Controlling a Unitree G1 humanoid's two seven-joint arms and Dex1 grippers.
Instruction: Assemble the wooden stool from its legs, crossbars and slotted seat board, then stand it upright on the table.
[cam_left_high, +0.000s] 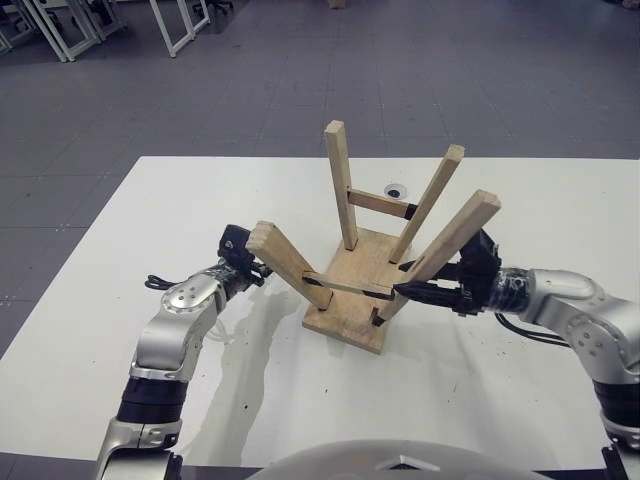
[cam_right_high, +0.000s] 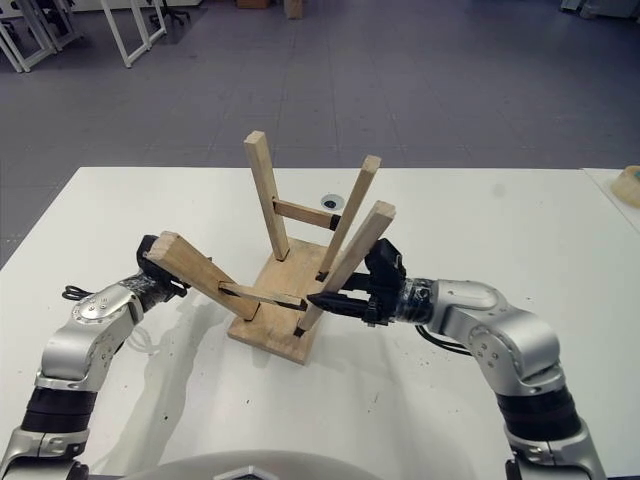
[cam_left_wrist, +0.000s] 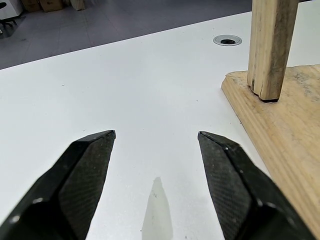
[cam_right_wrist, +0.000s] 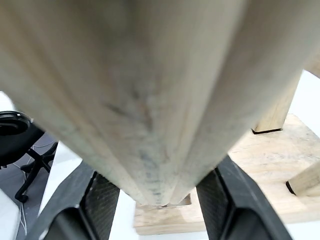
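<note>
While stool (cam_left_high: 345, 322) sits inverted, right gripper (cam_left_high: 402, 291) clasps near leg (cam_left_high: 452, 234), left gripper (cam_left_wrist: 156, 135) gapes empty.

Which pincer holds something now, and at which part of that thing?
The right pincer clasps the slanted pale wooden stool leg at its lower part, near the wooden seat board. The left pincer is open and holds nothing.

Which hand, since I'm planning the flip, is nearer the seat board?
Right. The right hand is at the front right leg, just above the seat board. The left hand is off the board's left side, by the front left leg and its raised end.
</note>
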